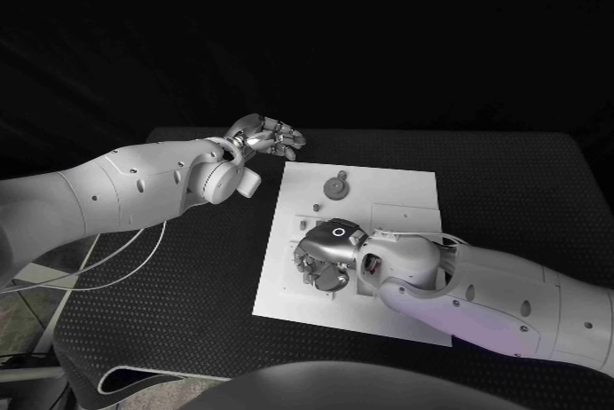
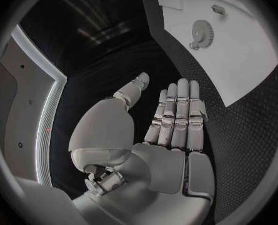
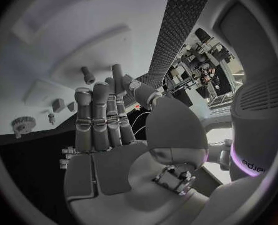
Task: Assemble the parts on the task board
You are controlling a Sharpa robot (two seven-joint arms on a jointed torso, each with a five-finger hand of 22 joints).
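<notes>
The white task board (image 1: 397,193) lies in the middle of the black table. A grey gear (image 1: 336,187) stands near the board's far edge, and it also appears as the gear (image 2: 201,34) and the gear (image 3: 23,125) in the two wrist views. My right hand (image 1: 327,256) hovers low over the board's middle, fingers curled in towards the thumb (image 3: 101,120), with a small grey peg held between them. A short grey peg (image 3: 88,75) stands on the board beyond its fingertips. My left hand (image 1: 266,137) is off the board by its far left corner, flat and open (image 2: 176,115), holding nothing.
Small grey fittings (image 3: 56,105) sit on the board next to the right hand's fingers. The round grey shape there is that hand's own thumb. White cables (image 1: 115,259) trail over the table's left edge. Bare black mat (image 1: 192,286) lies left of the board.
</notes>
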